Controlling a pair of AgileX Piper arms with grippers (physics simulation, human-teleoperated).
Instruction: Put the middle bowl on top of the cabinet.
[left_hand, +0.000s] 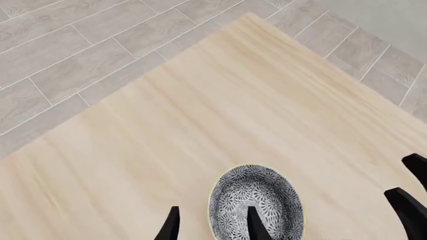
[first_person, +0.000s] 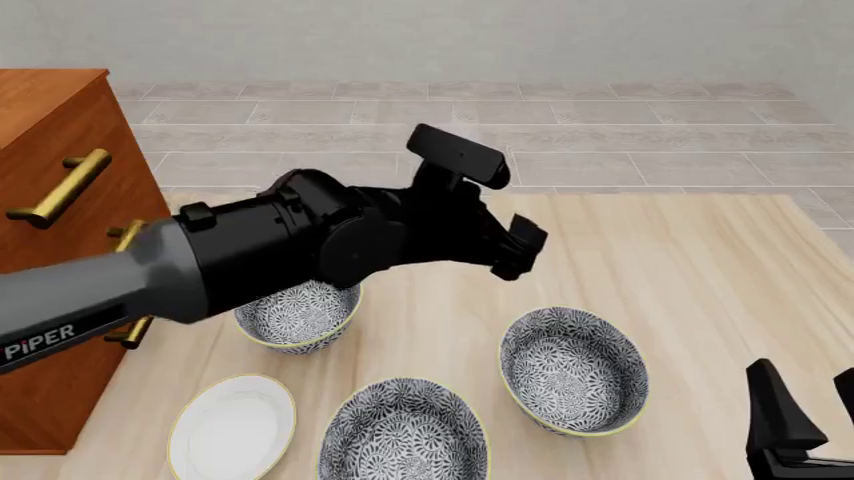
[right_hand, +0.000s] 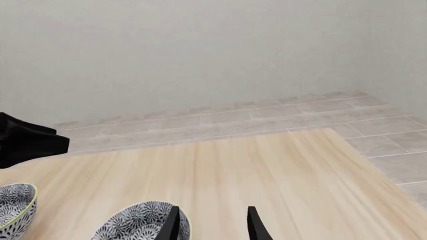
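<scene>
Everything placed off cabinet (first_person: 54, 180), which stands at tabletop (first_person: 694, 260) left edge. Left bowl (first_person: 296, 315) just right of cabinet, under left arm (first_person: 267, 255). Middle bowl (first_person: 404, 432) further right, nearer camera. Right bowl (first_person: 574, 370) further right again. Plate (first_person: 232, 430) near cabinet's front corner, left of middle bowl.

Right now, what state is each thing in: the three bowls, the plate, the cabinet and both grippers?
Left gripper: jaws open, holding nothing.
Right gripper: jaws open, holding nothing.
Middle bowl: upright, empty, not gripped.
Left bowl: upright, empty, partly hidden by the left arm.
Right bowl: upright, empty.
Plate: lying flat, empty.
Cabinet: visible drawers shut.
</scene>
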